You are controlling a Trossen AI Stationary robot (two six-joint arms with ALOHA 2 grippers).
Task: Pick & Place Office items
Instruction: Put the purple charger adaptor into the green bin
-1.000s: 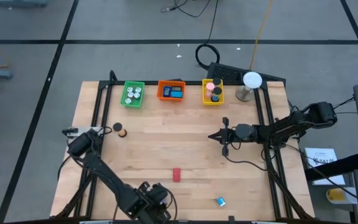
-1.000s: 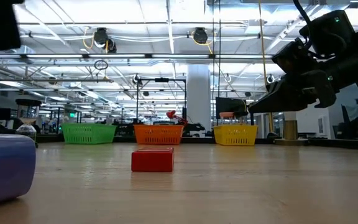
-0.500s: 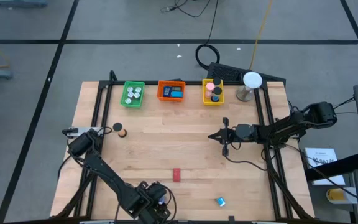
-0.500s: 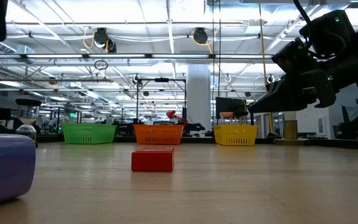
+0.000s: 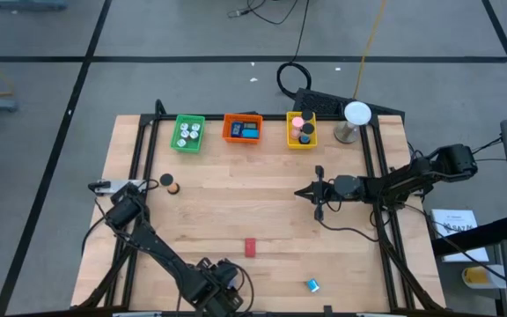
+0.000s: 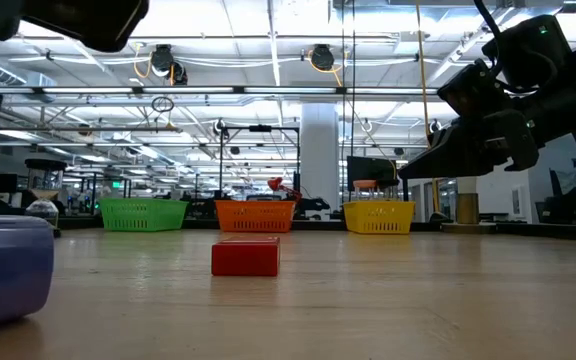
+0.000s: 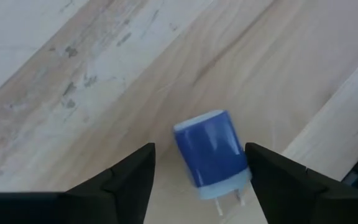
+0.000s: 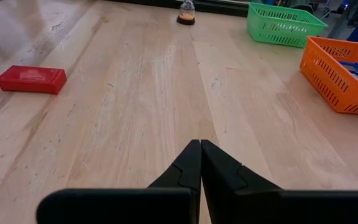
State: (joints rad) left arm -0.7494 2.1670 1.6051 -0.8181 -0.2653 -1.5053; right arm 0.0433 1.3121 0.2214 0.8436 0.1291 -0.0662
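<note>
Left pincer sat at near edge of worktop, fingers spread wide, nothing gripped; left arm's elbow had swung inward since a second back. Blue plug lay between its fingers: glossy blue barrel, pale base, two prongs. Red block flat, mid-worktop, same spot as before. Right pincer hovered right of centre, fingers pressed together, empty, hadn't budged. Far edge: green tray, orange tray, yellow tray, all holding small items.

Grey tiled floor — bright ceiling lights, white pillar.
</note>
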